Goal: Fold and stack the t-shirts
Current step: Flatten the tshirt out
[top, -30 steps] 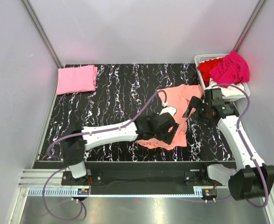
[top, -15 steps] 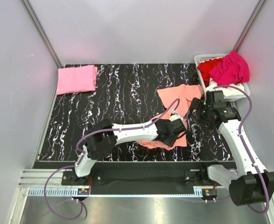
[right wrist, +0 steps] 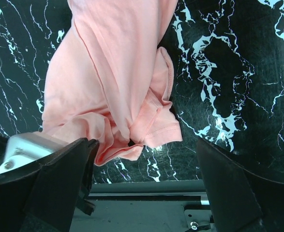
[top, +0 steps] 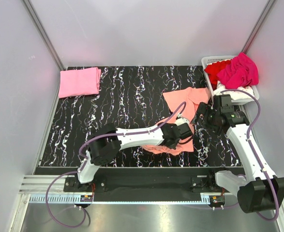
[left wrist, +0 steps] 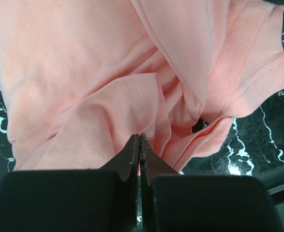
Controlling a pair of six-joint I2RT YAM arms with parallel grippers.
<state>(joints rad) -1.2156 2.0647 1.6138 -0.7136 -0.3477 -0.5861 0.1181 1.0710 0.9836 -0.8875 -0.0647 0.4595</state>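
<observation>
Left wrist view shows what the overhead can't: the left gripper (left wrist: 139,139) has its jaws pinched together on a raised fold of the salmon-orange t-shirt (left wrist: 83,72), with cloth bunched just ahead of the tips. From above, that shirt spreads away beyond it, toward the right gripper (top: 202,116), whose jaws gape wide over the shirt's edge. Behind the right gripper, the white basket (top: 208,61) holds the magenta t-shirt (top: 238,70), red t-shirt (top: 215,70) and white t-shirt (top: 238,94). Well off to the left gripper's far left lies a folded pink t-shirt (top: 79,82).
</observation>
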